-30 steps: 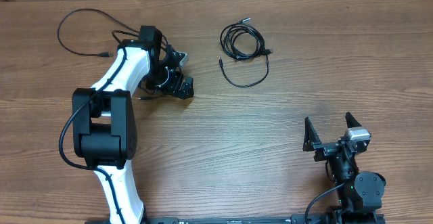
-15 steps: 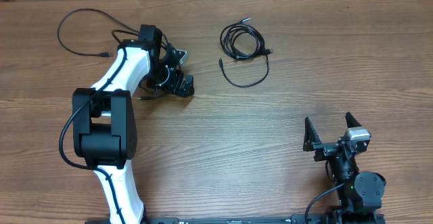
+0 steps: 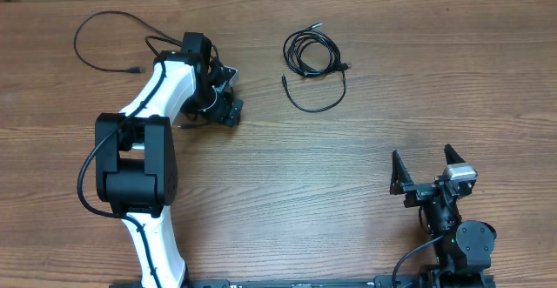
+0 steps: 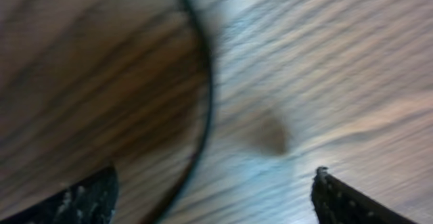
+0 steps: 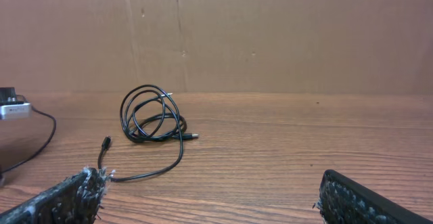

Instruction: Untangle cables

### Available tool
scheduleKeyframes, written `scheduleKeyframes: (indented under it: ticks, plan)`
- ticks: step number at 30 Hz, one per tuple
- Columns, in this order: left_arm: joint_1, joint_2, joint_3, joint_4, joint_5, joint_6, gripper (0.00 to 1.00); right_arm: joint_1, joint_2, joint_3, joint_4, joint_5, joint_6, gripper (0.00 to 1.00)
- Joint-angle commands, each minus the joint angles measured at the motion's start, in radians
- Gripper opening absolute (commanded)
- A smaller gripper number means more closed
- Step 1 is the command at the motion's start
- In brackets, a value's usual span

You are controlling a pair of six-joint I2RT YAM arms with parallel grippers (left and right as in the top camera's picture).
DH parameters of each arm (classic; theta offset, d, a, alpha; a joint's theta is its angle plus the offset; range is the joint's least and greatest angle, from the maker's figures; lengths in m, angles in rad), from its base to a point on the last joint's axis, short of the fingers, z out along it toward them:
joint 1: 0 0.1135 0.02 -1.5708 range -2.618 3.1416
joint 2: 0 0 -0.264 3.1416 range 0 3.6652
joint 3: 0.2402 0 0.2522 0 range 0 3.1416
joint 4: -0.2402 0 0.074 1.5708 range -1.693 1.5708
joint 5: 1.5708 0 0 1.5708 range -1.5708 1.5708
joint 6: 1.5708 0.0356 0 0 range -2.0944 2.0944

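Black cable (image 4: 208, 95) (blurred) runs between the spread fingers (image 4: 84, 197) of the left hand (image 4: 214, 178), seemingly untouched

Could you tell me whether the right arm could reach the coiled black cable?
Probably yes: only bare wooden table lies between the open right gripper and the coiled thin black cable.

A broad stretch of bare table (image 3: 331, 175) lay open between the left arm (image 3: 157, 92) and the right gripper (image 3: 422, 154), and the wood from that gripper up to the coiled cables (image 3: 293, 55) gave free passage. The left arm itself blocked the near-left side, with a loose cable (image 3: 76, 37) looping just behind it and a strand (image 4: 206, 102) lying between the spread fingers of the left gripper (image 3: 233, 92). A cardboard wall (image 5: 270, 34) closed off the far edge behind the coil.
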Motion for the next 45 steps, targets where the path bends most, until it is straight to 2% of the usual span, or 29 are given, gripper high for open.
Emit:
scheduleKeyframes:
  ticks: [1,2,5,8,10,11,12,13,18,23,28,36,42,45]
  plan:
    - [0.005,0.024,-0.031,0.0,-0.094,0.005,0.87,-0.002,-0.002,-0.01,0.005,0.005,-0.005,1.0]
    - [0.005,0.024,-0.031,0.004,-0.094,0.004,0.87,-0.002,-0.002,-0.01,0.005,0.005,-0.005,1.0]
    - [0.005,0.024,-0.031,0.016,-0.087,-0.002,0.95,-0.002,-0.002,-0.01,0.005,0.005,-0.005,1.0]
    - [0.005,0.024,-0.031,0.022,-0.076,-0.009,0.96,-0.002,-0.002,-0.01,0.005,0.005,-0.005,1.0]
    - [0.005,0.024,-0.031,0.024,-0.034,-0.01,0.89,-0.002,-0.002,-0.01,0.005,0.005,-0.005,1.0]
    - [0.005,0.024,-0.031,0.031,-0.017,-0.01,0.9,-0.002,-0.002,-0.01,0.005,0.005,-0.005,1.0]
    - [0.005,0.024,-0.031,0.04,0.003,-0.01,0.98,-0.002,-0.002,-0.01,0.005,0.005,-0.005,1.0]
    - [0.005,0.024,-0.031,0.045,0.021,-0.011,1.0,-0.002,-0.002,-0.01,0.005,0.005,-0.005,1.0]
    - [0.005,0.024,-0.031,0.068,0.058,-0.011,1.0,-0.002,-0.002,-0.01,0.005,0.005,-0.005,1.0]
    - [0.005,0.024,-0.031,0.089,0.091,-0.071,0.99,-0.002,-0.002,-0.01,0.005,0.005,-0.005,1.0]
    - [0.005,0.024,-0.031,0.087,0.091,-0.071,0.94,-0.002,-0.002,-0.01,0.005,0.005,-0.005,1.0]
    - [0.005,0.024,-0.031,0.086,0.091,-0.071,0.92,-0.002,-0.002,-0.01,0.005,0.005,-0.005,1.0]
    - [0.005,0.027,-0.031,0.091,0.09,-0.069,0.7,-0.002,-0.002,-0.01,0.005,0.005,-0.005,1.0]
    - [0.005,0.047,-0.031,0.095,0.088,-0.066,0.66,-0.002,-0.002,-0.01,0.005,0.005,-0.005,1.0]
